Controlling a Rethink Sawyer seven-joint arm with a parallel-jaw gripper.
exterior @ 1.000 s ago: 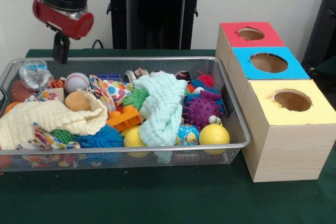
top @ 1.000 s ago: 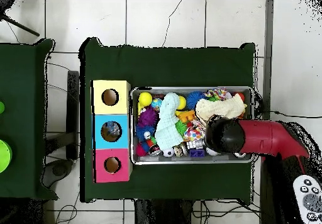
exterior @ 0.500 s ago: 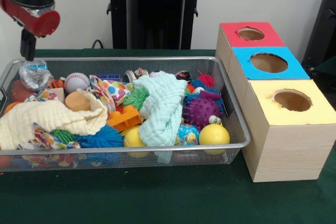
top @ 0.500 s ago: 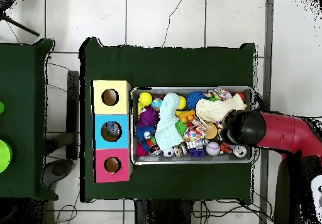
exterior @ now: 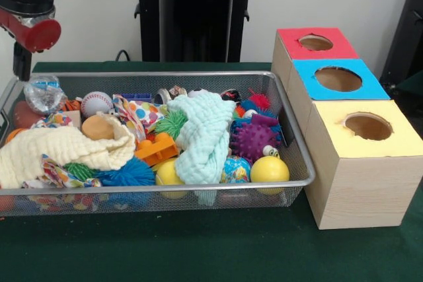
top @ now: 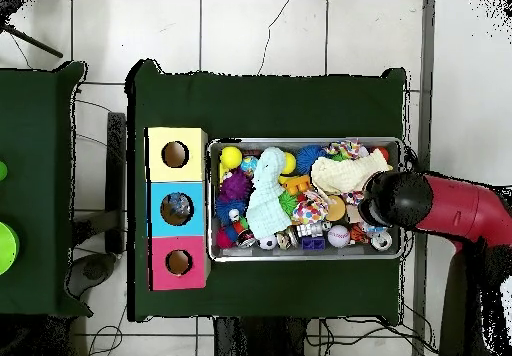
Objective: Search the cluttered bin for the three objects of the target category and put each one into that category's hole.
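The wire-mesh bin point(exterior: 299, 151) sits on the green table, full of toys and cloths; it also shows in the overhead view point(top: 300, 140). One crumpled clear plastic bottle point(exterior: 42, 93) lies at the bin's far left corner in the front view. I see no other clear bottles; they are hidden. My gripper point(exterior: 22, 64) hangs below the red and black arm, above the bin's far left end, just above and left of the bottle and apart from it. In the overhead view the arm's head point(top: 400, 200) covers the bin's right end and hides the gripper.
Three wooden boxes with round holes stand right of the bin: red top point(exterior: 316, 43), blue top point(exterior: 338, 78), yellow top point(exterior: 367, 125). In the bin lie a baseball point(exterior: 96, 103), a cream cloth point(exterior: 59, 150), a mint cloth point(exterior: 201, 133), a purple spiky ball point(exterior: 254, 140) and yellow balls point(exterior: 269, 169).
The arm has moved from over the bin's left part out to its far left end in the front view, rightward in the overhead view. The bin's contents have not moved.
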